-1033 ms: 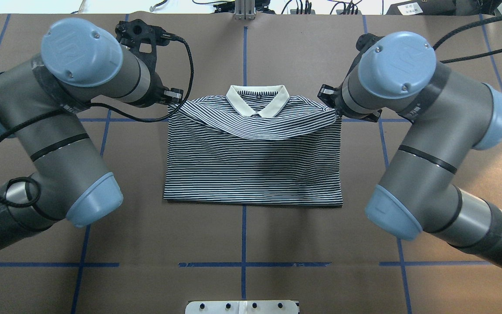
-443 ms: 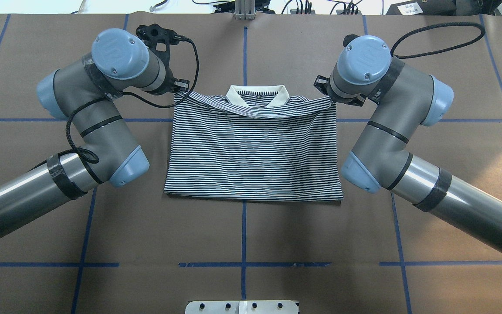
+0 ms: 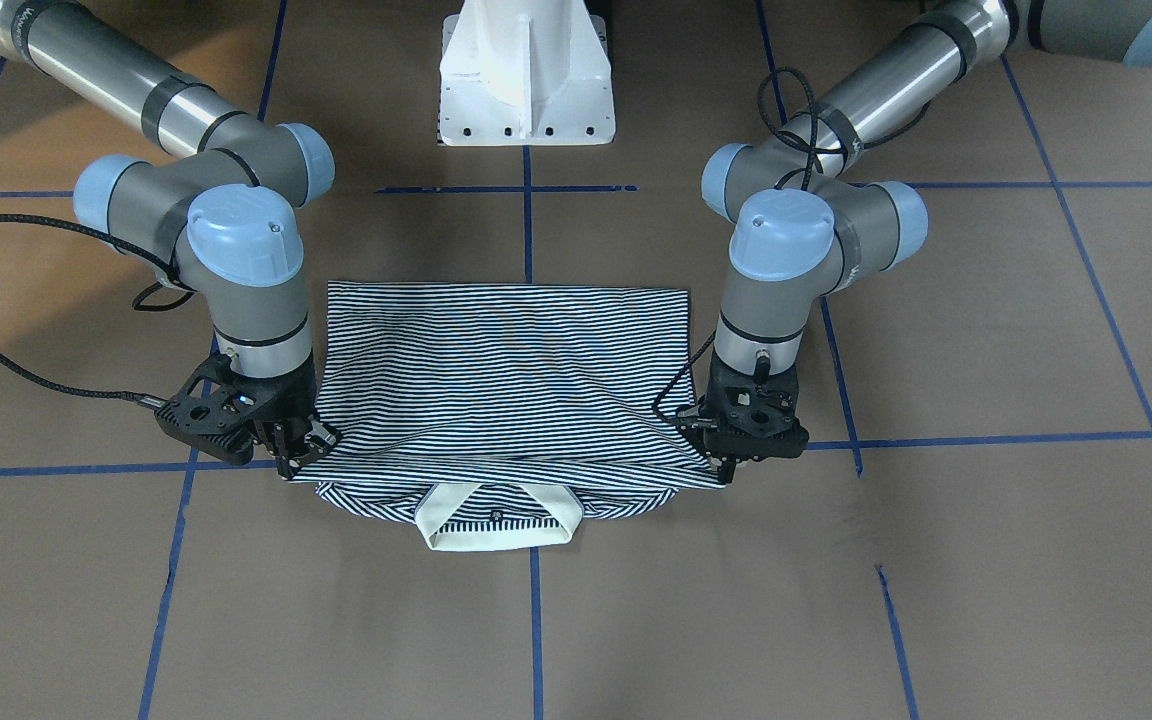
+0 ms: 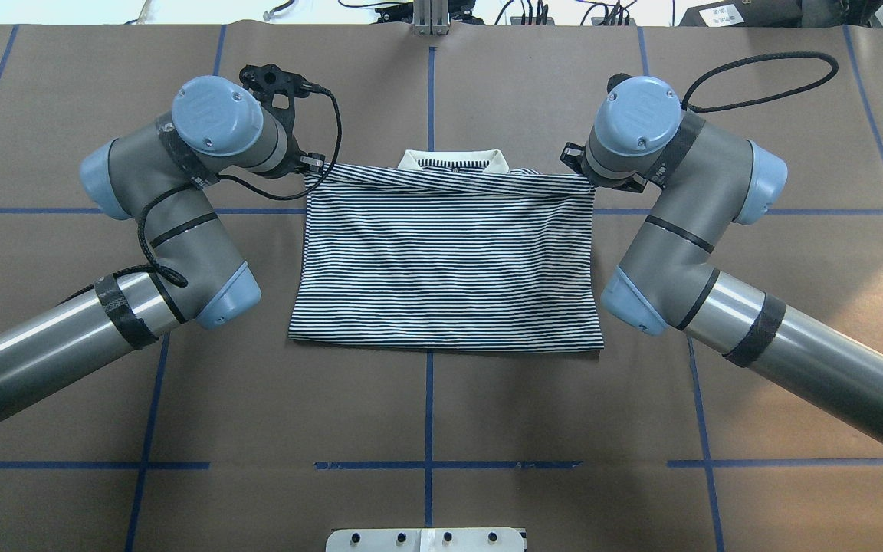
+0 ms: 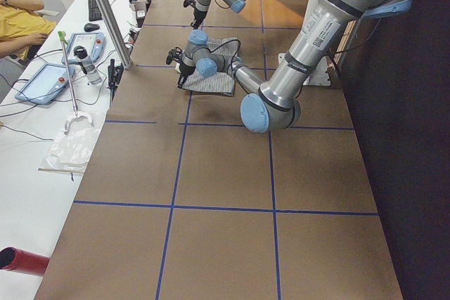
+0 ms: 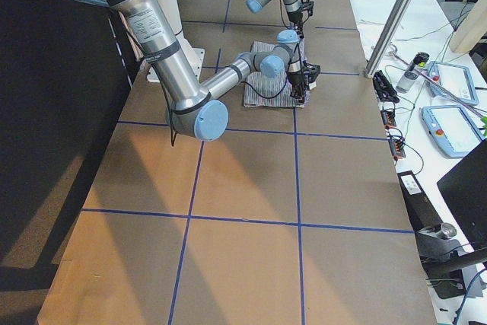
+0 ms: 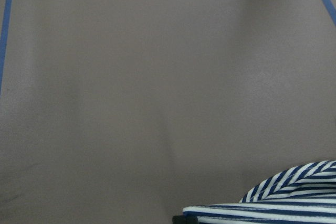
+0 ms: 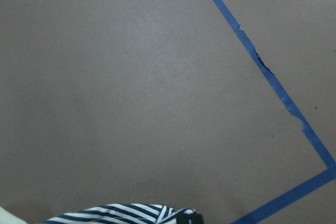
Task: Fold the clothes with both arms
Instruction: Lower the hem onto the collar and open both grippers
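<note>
Left gripper (image 4: pixel 311 164): clenched on the 10 o'clock corner of the short-sleeved navy-and-white striped polo shirt (image 4: pixel 445 261) (overhead view). Right gripper (image 4: pixel 578 165): clenched likewise on the 2 o'clock corner. Both wrist cameras catch a scrap of striped cloth at the bottom edge of their views, beside a dark fingertip.

The pinched edge runs nearly straight between the two grippers. It lies across the cream collar (image 4: pixel 453 158), so only a strip of collar shows at 12 o'clock. From the front-facing camera the collar pokes out under that edge, with one small button visible.

The shirt is folded to a rough rectangle at the centre of the brown paper-covered table (image 4: pixel 564 414), its 6 o'clock edge flat. A blue tape line (image 4: pixel 428 406) runs under it.

- Left arm (image 4: pixel 181 222) flanks the shirt at 9 o'clock, right arm (image 4: pixel 687 222) at 3 o'clock. Each blue elbow cap sits near a lower side edge.
- Black braided cable (image 4: pixel 794 54) loops at 1 o'clock.
- White pedestal base (image 3: pixel 526 70) at 6 o'clock, well apart.
- Past 12 o'clock, a white bench holds a tablet (image 5: pixel 46 82) and a red cylinder (image 5: pixel 21 261). A person's yellow sleeve (image 5: pixel 17 15) is beside it.
</note>
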Controlling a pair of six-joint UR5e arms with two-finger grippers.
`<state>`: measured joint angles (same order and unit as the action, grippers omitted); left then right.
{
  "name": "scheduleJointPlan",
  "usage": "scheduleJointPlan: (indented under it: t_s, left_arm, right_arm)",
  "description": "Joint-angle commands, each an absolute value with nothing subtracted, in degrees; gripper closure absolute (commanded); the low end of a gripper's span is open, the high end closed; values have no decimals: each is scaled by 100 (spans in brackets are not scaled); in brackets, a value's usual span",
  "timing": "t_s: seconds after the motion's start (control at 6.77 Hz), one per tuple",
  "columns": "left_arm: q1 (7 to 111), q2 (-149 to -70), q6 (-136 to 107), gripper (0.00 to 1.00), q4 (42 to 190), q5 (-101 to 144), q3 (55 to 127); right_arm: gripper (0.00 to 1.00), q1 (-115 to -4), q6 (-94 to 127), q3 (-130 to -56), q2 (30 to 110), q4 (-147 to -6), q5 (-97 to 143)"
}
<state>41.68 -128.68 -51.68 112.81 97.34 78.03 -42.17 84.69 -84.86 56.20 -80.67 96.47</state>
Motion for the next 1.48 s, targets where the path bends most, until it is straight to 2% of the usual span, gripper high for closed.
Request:
scheduleJointPlan:
  t_s: [0.0, 0.59, 0.89, 1.03, 1.33]
  left_arm:
    - [4166, -12824, -4802, 1, 11329, 9738, 7813]
    - [4131, -12314, -4342, 0, 11672, 9844, 8699]
    - [3825, -11763, -4647, 0, 11716, 10326, 9452]
    - [3554, -11386, -5171, 0, 11725, 10301, 9892]
    - [3139, -10847, -6132, 45, 11856, 10092, 10195]
  right_arm:
    - [1, -4140, 8142, -8429, 5642, -8051, 9589]
    - [0, -4533, 6744, -8551, 5800, -8007, 10060]
    - [0, -4667, 6504, -8613, 6658, -6120, 10580]
    - [0, -4745, 6521, -8631, 6775, -5952, 10878]
    - [0, -4746, 6539, -8631, 6768, -5968, 10881]
